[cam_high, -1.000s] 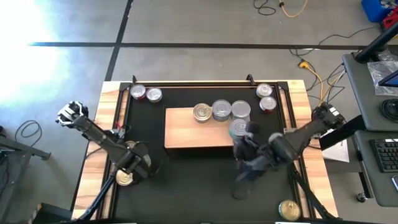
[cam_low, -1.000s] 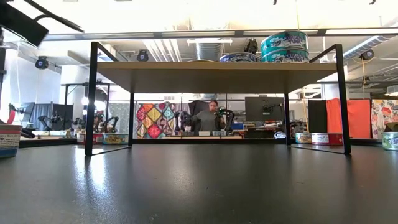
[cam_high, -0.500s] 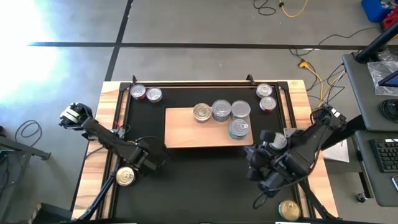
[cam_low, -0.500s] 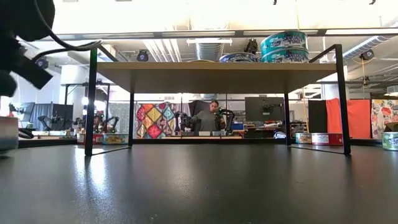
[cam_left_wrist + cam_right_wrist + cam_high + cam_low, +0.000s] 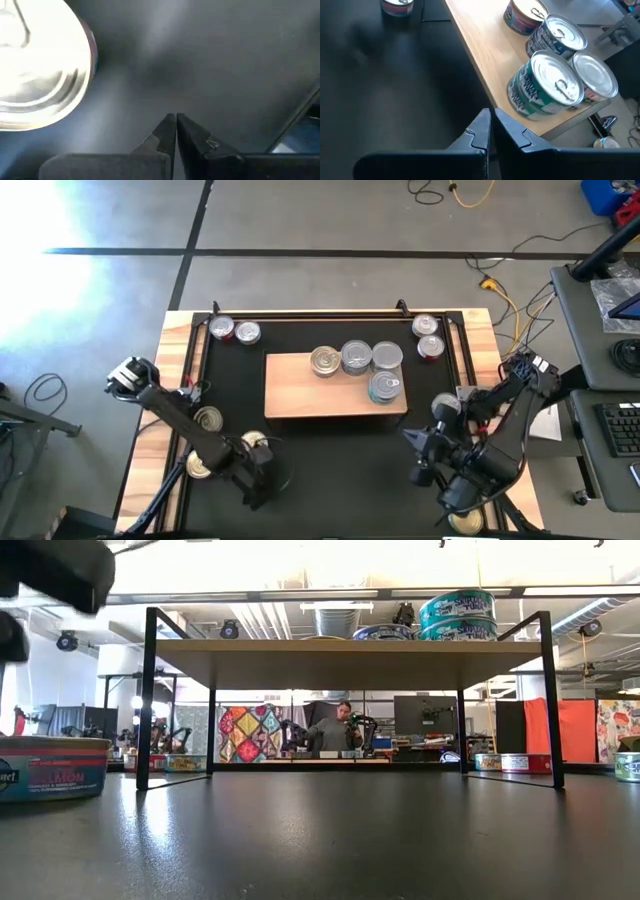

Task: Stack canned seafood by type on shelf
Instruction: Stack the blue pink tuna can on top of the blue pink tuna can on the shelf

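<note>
Your left claw [image 5: 262,480] is pinched closed on nothing, low over the black mat [image 5: 330,460] beside a gold-lidded tin [image 5: 203,467]. On your shelf [image 5: 300,390], tins [image 5: 356,358] sit grouped from its middle to its right end. Your right claw [image 5: 418,465], closed and empty, hovers near the worktop's [image 5: 500,450] right front.

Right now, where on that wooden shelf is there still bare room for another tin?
The shelf's left part is bare, beside the gold-lidded tin. The right part is crowded: three tins along the back and a stack in front.
</note>
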